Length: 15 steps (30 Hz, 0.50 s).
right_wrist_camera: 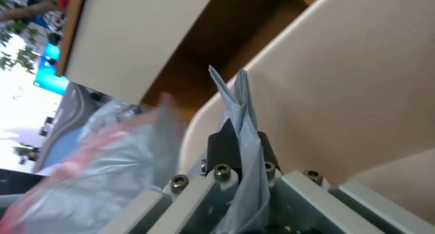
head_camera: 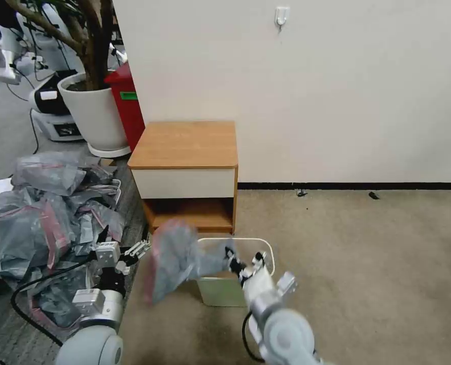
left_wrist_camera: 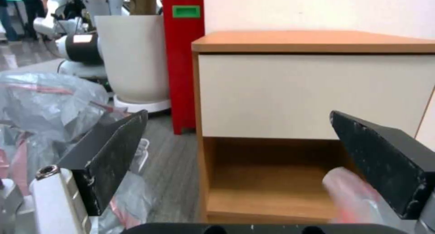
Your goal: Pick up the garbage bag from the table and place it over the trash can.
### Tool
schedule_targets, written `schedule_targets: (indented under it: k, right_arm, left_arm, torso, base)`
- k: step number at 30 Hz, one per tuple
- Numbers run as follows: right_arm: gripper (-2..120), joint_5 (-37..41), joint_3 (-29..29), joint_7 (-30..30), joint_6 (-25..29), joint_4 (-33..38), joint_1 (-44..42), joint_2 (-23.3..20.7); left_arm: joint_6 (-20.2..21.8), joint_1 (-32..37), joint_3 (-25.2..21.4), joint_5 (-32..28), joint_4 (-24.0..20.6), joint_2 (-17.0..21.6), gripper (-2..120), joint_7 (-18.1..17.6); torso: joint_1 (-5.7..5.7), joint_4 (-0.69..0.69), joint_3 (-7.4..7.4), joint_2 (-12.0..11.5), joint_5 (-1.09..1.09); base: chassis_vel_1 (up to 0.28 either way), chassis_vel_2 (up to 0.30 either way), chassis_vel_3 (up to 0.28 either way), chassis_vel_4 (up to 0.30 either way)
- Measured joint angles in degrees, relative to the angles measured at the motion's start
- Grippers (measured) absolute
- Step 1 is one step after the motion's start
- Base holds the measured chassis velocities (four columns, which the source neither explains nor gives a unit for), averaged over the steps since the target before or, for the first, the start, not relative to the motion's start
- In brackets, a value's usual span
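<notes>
Carrying the garbage bag (head_camera: 172,261) over the trash can (head_camera: 268,252), right gripper (head_camera: 230,253) fingers clamped on it, left gripper (head_camera: 143,248) fingers apart nearby; spreading its mouth seems next.

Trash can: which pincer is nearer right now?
Right. The right pincer is over the trash can opening, shut on the garbage bag. The left pincer is open, off the can's left side near the heap of bags.
</notes>
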Motion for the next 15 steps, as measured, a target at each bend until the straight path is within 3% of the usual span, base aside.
schedule_targets:
  k: [15]
  right_arm:
    - [0, -8.93, -1.23, -0.03, 1.22, -3.3, 1.23, -1.37]
  left_arm:
    - [-0.03, -0.2, 0.27, -0.01, -0.08, 0.4, 100, 0.03]
  torso:
    - [0.0, 0.01, 0.0, 0.0, 0.0]
  base:
    - [0.0, 0.0, 0.0, 0.0]
